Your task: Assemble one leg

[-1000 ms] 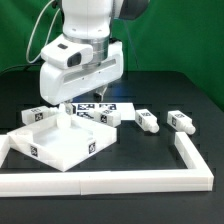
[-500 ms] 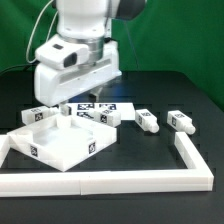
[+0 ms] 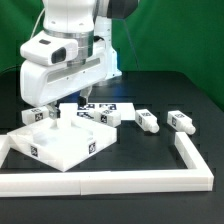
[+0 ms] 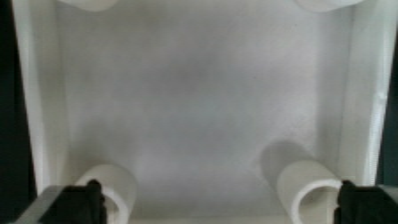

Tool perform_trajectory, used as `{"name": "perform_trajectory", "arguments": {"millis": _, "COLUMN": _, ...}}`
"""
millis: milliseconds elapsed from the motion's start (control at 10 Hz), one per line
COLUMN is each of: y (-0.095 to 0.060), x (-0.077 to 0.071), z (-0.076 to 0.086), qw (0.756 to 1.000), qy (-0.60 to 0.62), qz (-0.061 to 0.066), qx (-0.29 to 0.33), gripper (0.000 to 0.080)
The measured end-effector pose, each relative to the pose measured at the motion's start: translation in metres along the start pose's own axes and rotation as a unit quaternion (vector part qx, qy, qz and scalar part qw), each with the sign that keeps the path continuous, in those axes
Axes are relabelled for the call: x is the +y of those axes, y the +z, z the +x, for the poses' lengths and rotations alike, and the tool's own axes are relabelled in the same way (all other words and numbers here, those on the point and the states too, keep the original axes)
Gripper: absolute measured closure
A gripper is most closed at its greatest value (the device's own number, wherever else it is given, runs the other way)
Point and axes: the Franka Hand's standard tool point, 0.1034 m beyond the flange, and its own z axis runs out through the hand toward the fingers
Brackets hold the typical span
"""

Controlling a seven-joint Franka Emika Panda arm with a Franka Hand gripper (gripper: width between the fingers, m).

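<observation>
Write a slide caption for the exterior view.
Panda arm poised low over the white square panel, loose tagged legs in a row beside it, L-shaped border bar in front.

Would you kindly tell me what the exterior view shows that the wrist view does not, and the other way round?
Only the exterior view shows the robot arm, the loose legs on the dark table, the marker board and the border bar. Only the wrist view shows the gripper up close, its fingers apart with nothing between them. Both show the white square panel, which fills the wrist view.
</observation>
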Motion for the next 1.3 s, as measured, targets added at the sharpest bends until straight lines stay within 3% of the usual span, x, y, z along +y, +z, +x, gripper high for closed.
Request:
{"name": "perform_trajectory", "arguments": {"millis": 100, "y": 0.002, "x": 0.005, "z": -0.001, "qw": 1.000, "qy": -0.022, "qz": -0.004, "qx": 0.004, "gripper": 0.0150}}
{"name": "perform_trajectory", "arguments": {"millis": 200, "y": 0.011, "x": 0.022, "z": -0.006, "qw": 0.999, "qy": -0.047, "qz": -0.014, "qx": 0.012, "gripper": 0.0150}}
{"name": "perform_trajectory", "arguments": {"millis": 400, "y": 0.018, "x": 0.049, "z": -0.003, "qw": 0.998, "qy": -0.060, "qz": -0.013, "qx": 0.009, "gripper": 0.0150}}
{"name": "perform_trajectory", "arguments": {"millis": 500, "y": 0.020, "x": 0.060, "z": -0.006, "qw": 0.995, "qy": -0.095, "qz": -0.022, "qx": 0.014, "gripper": 0.0150}}
{"name": "perform_trajectory", "arguments": {"millis": 800, "y": 0.022, "x": 0.059, "z": -0.007, "qw": 0.995, "qy": -0.092, "qz": -0.020, "qx": 0.014, "gripper": 0.0150}}
{"name": "perform_trajectory", "arguments": {"millis": 900, "y": 0.025, "x": 0.059, "z": -0.009, "qw": 0.996, "qy": -0.087, "qz": -0.014, "qx": 0.011, "gripper": 0.0150}}
{"name": "perform_trajectory", "arguments": {"millis": 1000, "y": 0.036, "x": 0.064, "z": -0.013, "qw": 0.998, "qy": -0.066, "qz": 0.009, "qx": 0.001, "gripper": 0.0150}}
{"name": "perform_trajectory", "arguments": {"millis": 1100, "y": 0.045, "x": 0.073, "z": -0.012, "qw": 0.998, "qy": -0.056, "qz": 0.015, "qx": -0.003, "gripper": 0.0150}}
{"name": "perform_trajectory", "arguments": {"millis": 1300, "y": 0.062, "x": 0.072, "z": -0.011, "qw": 0.999, "qy": -0.046, "qz": 0.024, "qx": -0.007, "gripper": 0.0150}}
